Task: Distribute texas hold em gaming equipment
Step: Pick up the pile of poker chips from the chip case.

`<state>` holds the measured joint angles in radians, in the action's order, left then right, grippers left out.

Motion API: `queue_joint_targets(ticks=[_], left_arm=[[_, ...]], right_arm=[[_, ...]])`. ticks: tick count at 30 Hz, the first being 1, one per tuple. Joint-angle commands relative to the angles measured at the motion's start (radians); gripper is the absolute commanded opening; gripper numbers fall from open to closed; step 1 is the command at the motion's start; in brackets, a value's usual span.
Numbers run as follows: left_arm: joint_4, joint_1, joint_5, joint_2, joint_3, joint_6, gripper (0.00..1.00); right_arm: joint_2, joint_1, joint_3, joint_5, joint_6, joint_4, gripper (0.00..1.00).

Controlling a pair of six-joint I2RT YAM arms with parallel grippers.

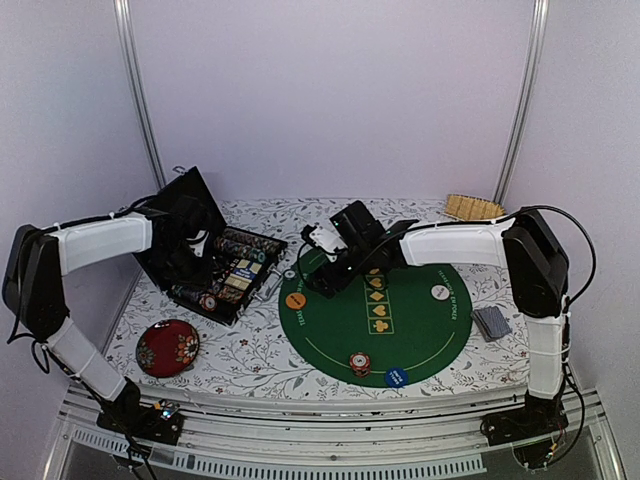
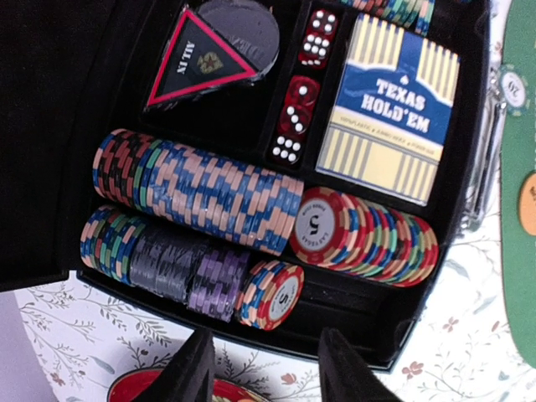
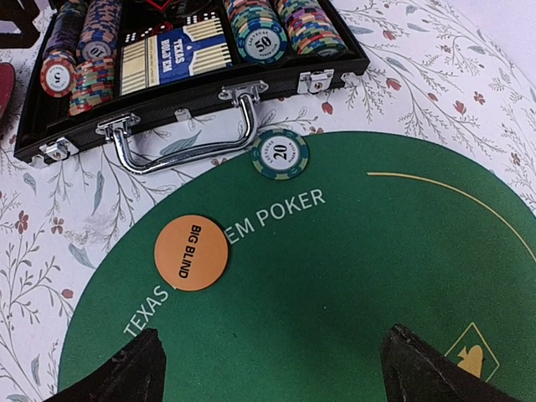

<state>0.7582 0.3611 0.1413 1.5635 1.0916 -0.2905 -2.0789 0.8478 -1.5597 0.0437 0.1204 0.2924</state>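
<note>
Left gripper [image 2: 266, 339] open, empty — chip rows [image 2: 201, 188] just far-right of it, running left-right; right gripper [image 3: 272, 335] open over mat [image 3: 335, 276].

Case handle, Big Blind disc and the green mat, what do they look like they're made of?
Case handle: likely polished chromed metal, from its mirror-like glints. Big Blind disc: probably matte plastic, flat even orange with printed lettering. Green mat: looks like felt or similar cloth, dull, no shine.
</note>
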Motion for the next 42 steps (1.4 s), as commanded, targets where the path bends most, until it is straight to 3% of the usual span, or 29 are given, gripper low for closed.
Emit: queue_joint_targets(ticks=[1, 12, 22, 33, 42], left_arm=[[-0.005, 0.012, 0.012, 0.005, -0.028, -0.032, 0.47], [-0.058, 0.011, 0.024, 0.092, -0.045, -0.012, 0.48], [-0.066, 0.022, 0.116, 0.11, -0.036, -0.003, 0.51], [-0.215, 0.029, -0.09, 0.071, 0.028, 0.085, 0.53], [-0.308, 0.022, -0.171, 0.342, 0.281, 0.122, 0.7]], right_arm=[[0.041, -0.012, 0.02, 0.008, 0.016, -0.026, 0.91], [0.052, -0.018, 0.045, 0.01, 0.006, -0.032, 0.91], [0.053, -0.018, 0.048, 0.026, 0.004, -0.03, 0.92], [0.057, -0.019, 0.047, 0.036, 0.006, -0.025, 0.91], [0.088, -0.02, 0.086, 0.019, -0.005, -0.022, 0.91]])
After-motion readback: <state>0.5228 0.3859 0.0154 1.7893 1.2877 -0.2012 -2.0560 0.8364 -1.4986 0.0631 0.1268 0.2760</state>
